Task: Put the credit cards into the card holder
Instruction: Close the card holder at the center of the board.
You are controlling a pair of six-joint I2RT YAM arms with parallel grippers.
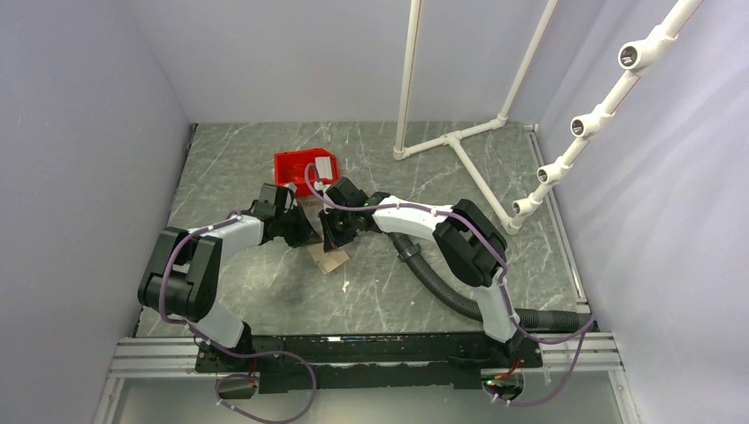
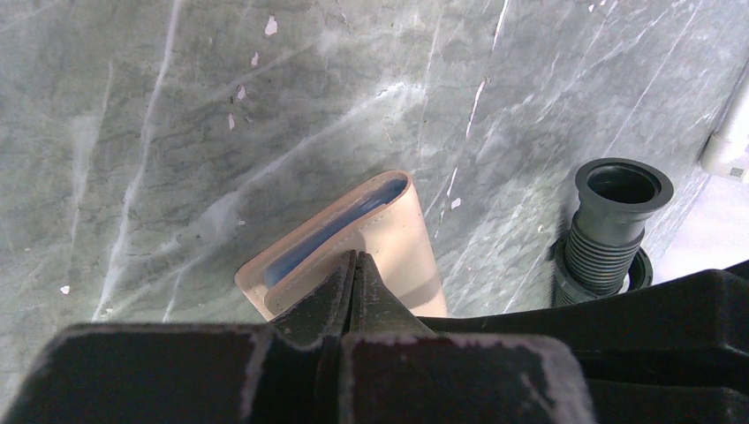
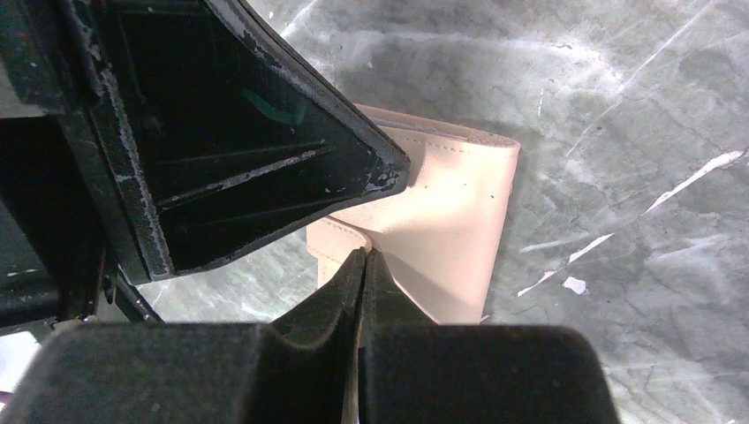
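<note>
Both arms meet over the middle of the marble-patterned table (image 1: 424, 291), where I have the left gripper (image 2: 355, 265) and the right gripper (image 3: 364, 265) each clenched, fingertips pressed tight together, on the tan card holder (image 2: 402, 238). The holder sits just at 6 o'clock from the two wrists in the overhead view, tilted, and the views do not let me tell whether it is touching the tabletop. From the left wrist I see the holder's open mouth pointing toward 11 o'clock, with a pale blue-grey card (image 2: 336, 231) lying inside the pocket, only its long edge showing. From the right wrist, the holder spreads out toward 2 o'clock from my pinched fingertips, its stitched flap caught between them, while the left gripper's black finger presses into the leather from 10 o'clock and creases it. A red bin (image 1: 296, 166) stands near the arms at 12 o'clock; a whitish rectangle (image 1: 324, 166) rests at its right corner, too small for me to identify. A black ribbed hose (image 2: 609, 230) lies at 3 o'clock of the holder.
</note>
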